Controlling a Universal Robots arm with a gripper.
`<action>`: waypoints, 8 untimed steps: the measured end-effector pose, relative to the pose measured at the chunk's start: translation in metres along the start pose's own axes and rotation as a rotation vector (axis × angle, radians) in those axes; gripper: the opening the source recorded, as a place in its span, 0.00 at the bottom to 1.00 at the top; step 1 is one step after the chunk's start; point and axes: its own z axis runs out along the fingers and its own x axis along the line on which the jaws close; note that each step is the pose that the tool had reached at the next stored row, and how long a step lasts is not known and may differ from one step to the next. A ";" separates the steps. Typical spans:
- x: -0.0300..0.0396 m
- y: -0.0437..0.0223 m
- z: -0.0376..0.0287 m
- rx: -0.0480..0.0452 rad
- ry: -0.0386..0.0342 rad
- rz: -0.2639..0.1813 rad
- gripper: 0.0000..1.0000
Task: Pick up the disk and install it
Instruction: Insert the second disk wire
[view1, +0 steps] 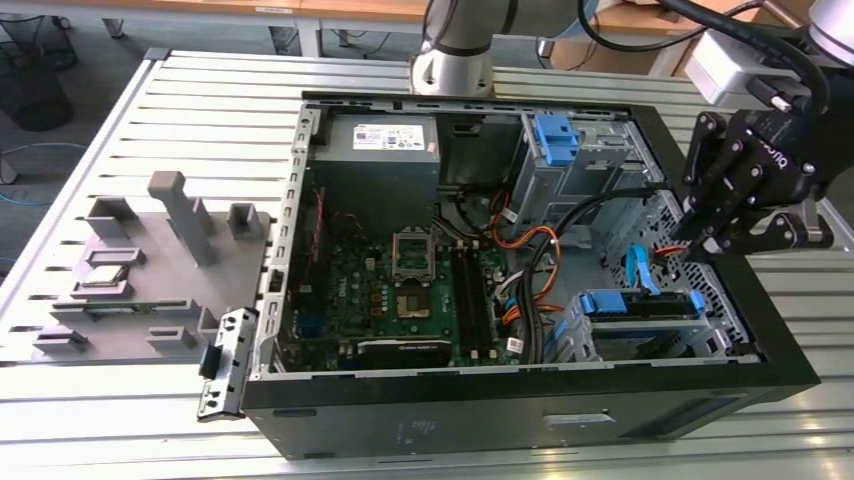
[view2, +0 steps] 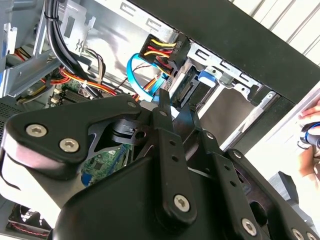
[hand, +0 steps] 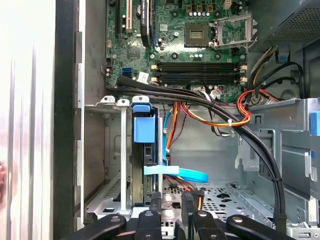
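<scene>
Exterior view, near right corner of the open computer case (view1: 534, 420): the disk (view1: 638, 303) in its blue bracket sits in the drive cage (view1: 727, 345). In the first wrist view, the disk (hand: 145, 131) stands on edge there. The gripper (view1: 714, 240) hangs just above this cage; it is partly open. The disk looks stiff, rather heavy and sensitive to shock, so I judge the bracket edges the safest hold. Farther left lies the motherboard (view1: 400, 280), and farthest the power supply (view1: 380, 140).
</scene>
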 end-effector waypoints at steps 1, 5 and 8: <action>-0.0005 -0.0001 0.0000 -0.0008 0.0015 0.000 0.31; -0.0026 -0.0007 0.0000 -0.0034 0.0077 0.000 0.31; -0.0048 -0.0011 0.0000 -0.0058 0.0148 0.000 0.31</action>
